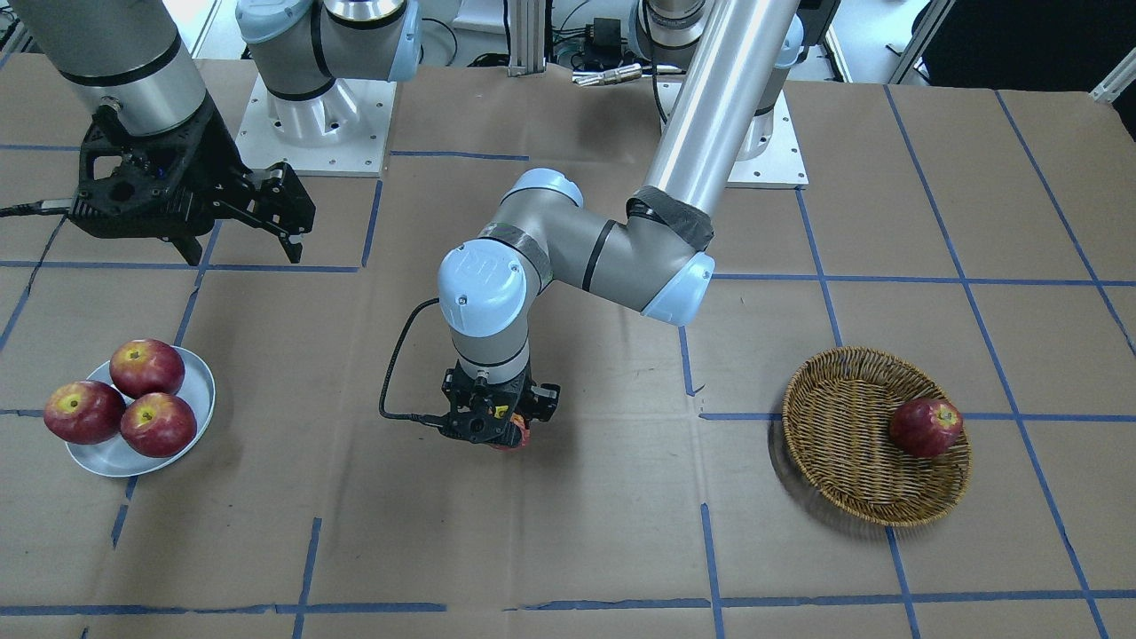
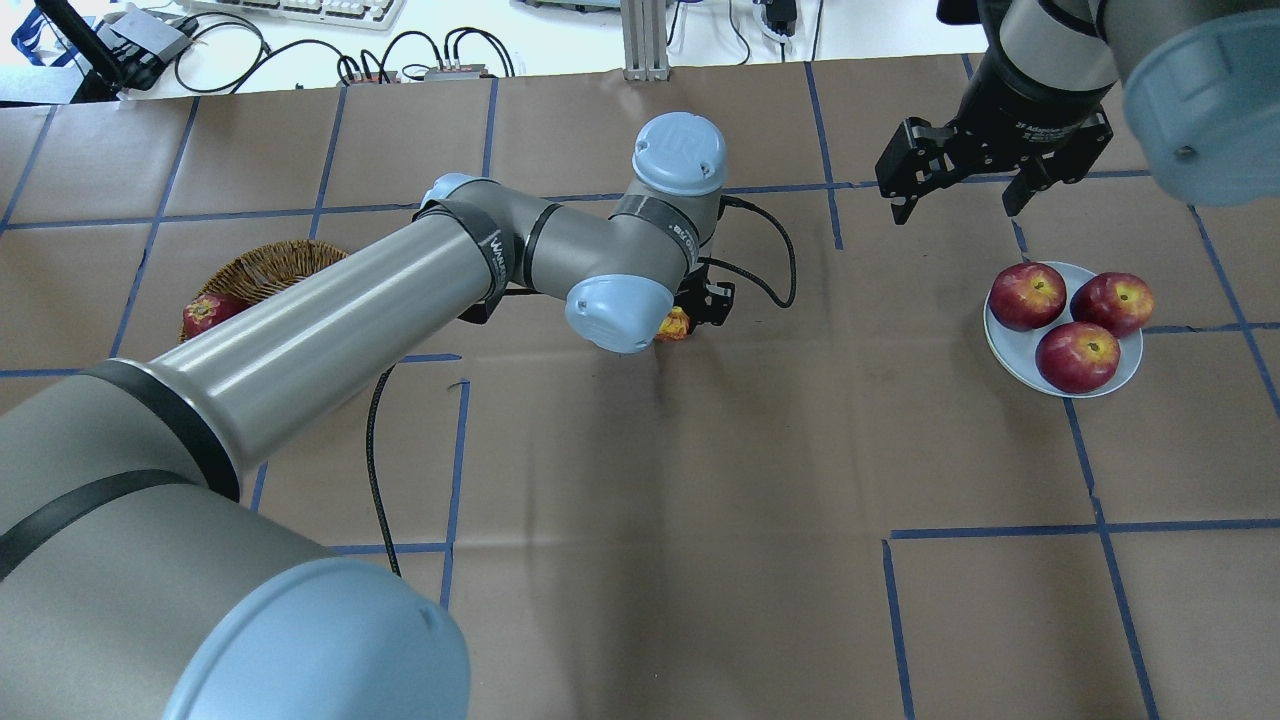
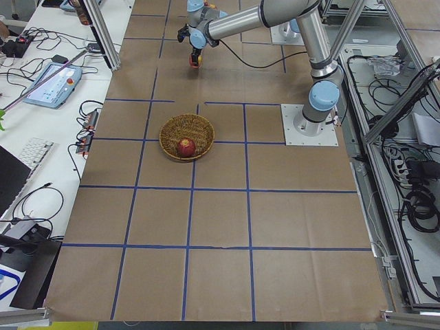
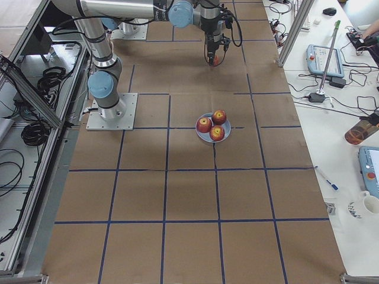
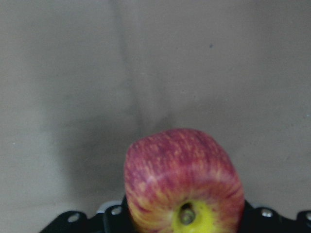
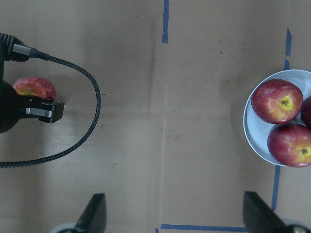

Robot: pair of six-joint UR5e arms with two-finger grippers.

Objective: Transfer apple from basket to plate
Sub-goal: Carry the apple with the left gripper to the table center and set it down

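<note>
My left gripper (image 1: pixel 506 433) is shut on the apple (image 5: pixel 182 179), light red with yellow streaks and a yellow stem patch. It holds it low over mid-table, between basket and plate; the apple also shows in the overhead view (image 2: pixel 675 325). The wicker basket (image 1: pixel 852 484) holds one darker red apple (image 1: pixel 926 427). The pale plate (image 1: pixel 201 382) carries three red apples. My right gripper (image 1: pixel 241 253) is open and empty, hovering behind the plate; it also shows in the overhead view (image 2: pixel 955 210).
A black cable (image 6: pixel 92 121) loops from the left wrist over the table. The left arm's long link (image 2: pixel 330 320) hides part of the basket in the overhead view. The arm base plates (image 1: pixel 311 133) stand at the table's back.
</note>
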